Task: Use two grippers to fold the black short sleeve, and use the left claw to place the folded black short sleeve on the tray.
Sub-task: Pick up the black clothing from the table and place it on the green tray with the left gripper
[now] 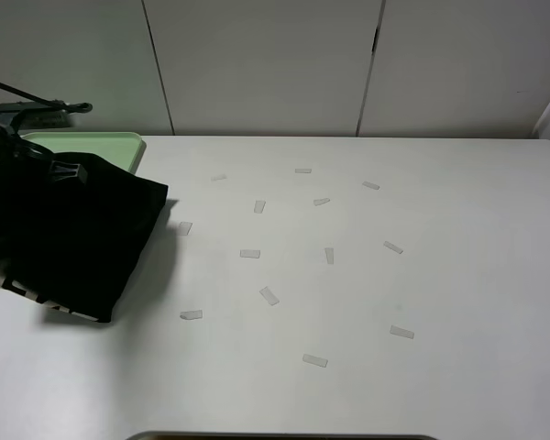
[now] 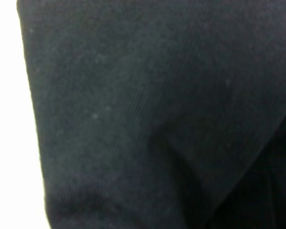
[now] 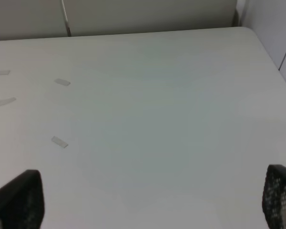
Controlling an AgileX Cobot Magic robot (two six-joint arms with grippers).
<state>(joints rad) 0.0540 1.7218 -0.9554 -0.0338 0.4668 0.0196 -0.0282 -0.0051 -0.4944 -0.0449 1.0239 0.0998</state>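
Black cloth, the folded shirt (image 1: 73, 243) hangs at nine o'clock, bunched in the left claw (image 1: 60, 170), partly over the tray (image 1: 119, 145). Carry it fully above the tray before letting go. The right gripper (image 3: 148, 200) gapes empty.

the white table (image 1: 422, 275) lies open across its middle and right, dotted only with flat tape strips (image 1: 269, 295). at far left, the black short sleeve (image 1: 69, 238) covers most of the tray (image 1: 119, 145).

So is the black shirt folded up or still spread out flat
Folded: the black short sleeve hangs as a compact bunched bundle at the table's left edge, partly over the tray.
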